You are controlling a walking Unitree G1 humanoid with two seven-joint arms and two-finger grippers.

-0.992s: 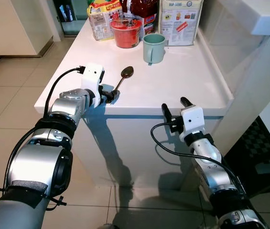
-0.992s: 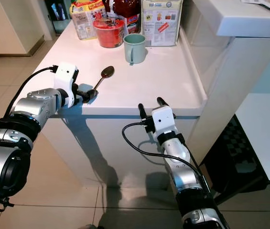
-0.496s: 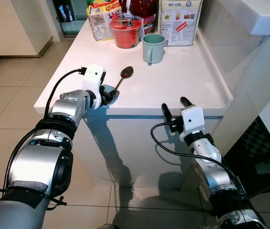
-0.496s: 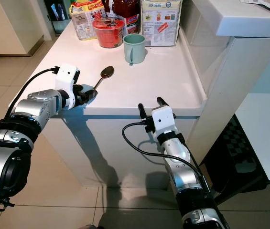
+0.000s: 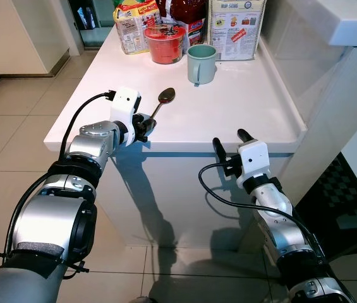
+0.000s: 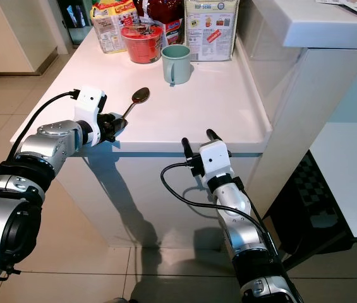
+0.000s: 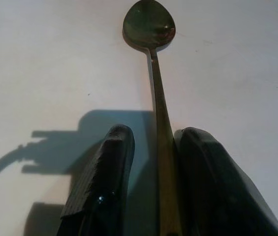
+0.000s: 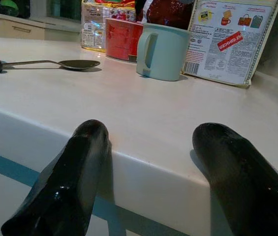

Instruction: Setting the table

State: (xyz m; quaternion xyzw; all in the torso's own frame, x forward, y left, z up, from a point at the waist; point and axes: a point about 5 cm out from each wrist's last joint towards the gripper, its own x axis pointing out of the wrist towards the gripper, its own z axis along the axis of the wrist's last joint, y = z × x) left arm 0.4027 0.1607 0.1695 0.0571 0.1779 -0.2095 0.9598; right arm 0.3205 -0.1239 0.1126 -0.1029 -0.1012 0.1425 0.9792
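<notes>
The spoon (image 5: 160, 105) lay flat on the white worktop (image 5: 241, 101), its long axis running from the left pincer (image 5: 144, 125) straight out ahead of the fingertips, bowl end farthest from the pincer and pointing toward the back of the worktop. The handle end sat between the two black fingers (image 7: 104, 182) of the left pincer, which was still open around the spoon handle: in the left wrist view the handle pressed against one finger, with a thin gap on the other side. That pincer rested at the near front edge of the worktop, close to its left corner, so the handle end lay just inside the edge.

Beyond the spoon's bowl stood a pale green mug (image 5: 201, 64), well apart from the bowl and off to the pincer's right. Behind the mug were a red container (image 5: 165, 43), a yellow packet (image 5: 135, 25) and a white printed box (image 5: 237, 28), crowding the back of the worktop. Between the bowl and those things the surface was bare, and a broad bare stretch ran to the right of the spoon as far as the wall side.

The right pincer (image 5: 229, 139) hung just below and in front of the worktop's front edge, fingers spread wide and holding nothing, well apart from the spoon.
</notes>
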